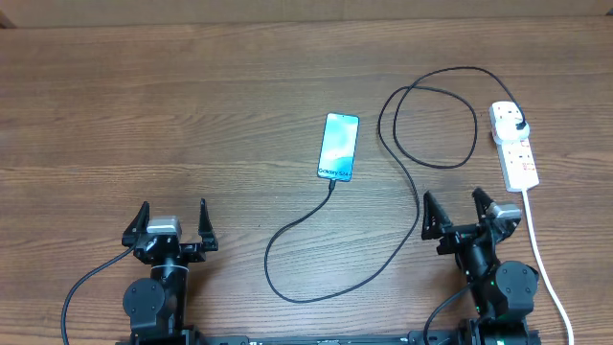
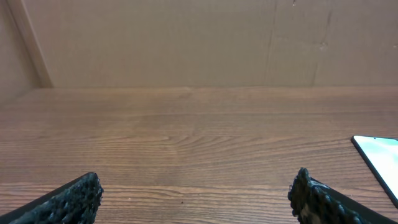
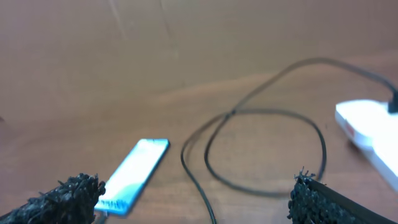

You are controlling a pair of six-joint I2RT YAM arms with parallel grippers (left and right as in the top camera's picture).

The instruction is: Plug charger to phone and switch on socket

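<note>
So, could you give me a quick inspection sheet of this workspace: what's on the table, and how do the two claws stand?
Surface: wooden table, plain grain.
Job's things: phone lies flat mid-table, screen up. The socket is at the far right with a black plug in it; its switches are too small to read.
Clutter: nothing seen.
Grippers: left gripper and right gripper are both open and empty, near the front edge.
Cables: charger runs in loose loops from the plug to the phone's near end; whether its tip is seated cannot be told. A white cord trails from the socket past the right gripper.
Surroundings: plain brown wall behind the table.
</note>
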